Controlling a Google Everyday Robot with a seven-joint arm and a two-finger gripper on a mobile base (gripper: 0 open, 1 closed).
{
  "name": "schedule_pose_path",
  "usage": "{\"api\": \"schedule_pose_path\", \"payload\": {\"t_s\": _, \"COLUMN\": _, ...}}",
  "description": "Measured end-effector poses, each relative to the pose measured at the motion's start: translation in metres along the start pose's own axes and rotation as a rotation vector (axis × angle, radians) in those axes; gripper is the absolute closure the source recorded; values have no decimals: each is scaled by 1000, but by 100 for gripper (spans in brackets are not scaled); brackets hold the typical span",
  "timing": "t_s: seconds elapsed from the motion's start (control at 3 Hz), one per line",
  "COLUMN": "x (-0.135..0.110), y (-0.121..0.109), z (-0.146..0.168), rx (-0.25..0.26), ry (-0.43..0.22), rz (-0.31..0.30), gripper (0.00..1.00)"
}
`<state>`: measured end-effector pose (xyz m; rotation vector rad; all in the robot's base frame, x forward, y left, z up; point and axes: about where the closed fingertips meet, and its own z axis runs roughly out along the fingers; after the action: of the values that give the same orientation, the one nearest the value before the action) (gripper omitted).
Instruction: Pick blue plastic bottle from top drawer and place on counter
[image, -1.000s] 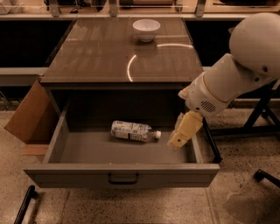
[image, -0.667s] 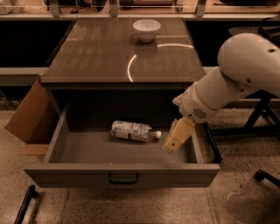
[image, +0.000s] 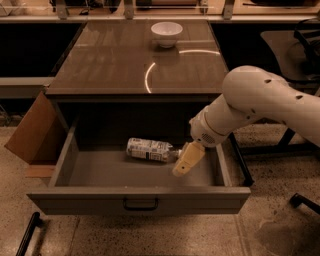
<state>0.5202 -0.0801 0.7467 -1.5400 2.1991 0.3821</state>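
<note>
The blue plastic bottle (image: 150, 150) lies on its side in the open top drawer (image: 90, 175), cap pointing right. My gripper (image: 184, 165) hangs inside the drawer on the white arm (image: 250, 107), just right of the bottle's cap end and close to it. The counter (image: 115, 60) is the glossy brown top above the drawer, with a curved light reflection on it.
A white bowl (image: 166, 33) stands at the back of the counter. A cardboard box (image: 35, 132) leans left of the cabinet. Dark chair legs (image: 300, 200) stand on the speckled floor at the right. The drawer's dark bar handle (image: 140, 204) faces front.
My arm has swung left and lower, bringing the gripper from the drawer's right side toward the bottle's cap end. The bottle has not moved.
</note>
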Motion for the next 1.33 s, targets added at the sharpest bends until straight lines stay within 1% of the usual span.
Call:
{"api": "schedule_pose_path", "payload": {"t_s": 0.33, "x": -11, "y": -15, "z": 28, "rx": 36, "ry": -25, "rz": 13, "gripper": 0}}
{"api": "schedule_pose_path", "payload": {"t_s": 0.67, "x": -17, "y": -27, "z": 59, "rx": 47, "ry": -41, "rz": 5, "gripper": 0}}
{"api": "schedule_pose_path", "payload": {"t_s": 1.0, "x": -18, "y": -36, "z": 86, "rx": 31, "ry": -54, "rz": 16, "gripper": 0}}
{"api": "schedule_pose_path", "payload": {"t_s": 1.33, "x": -23, "y": -37, "z": 121, "rx": -11, "ry": -56, "rz": 12, "gripper": 0}}
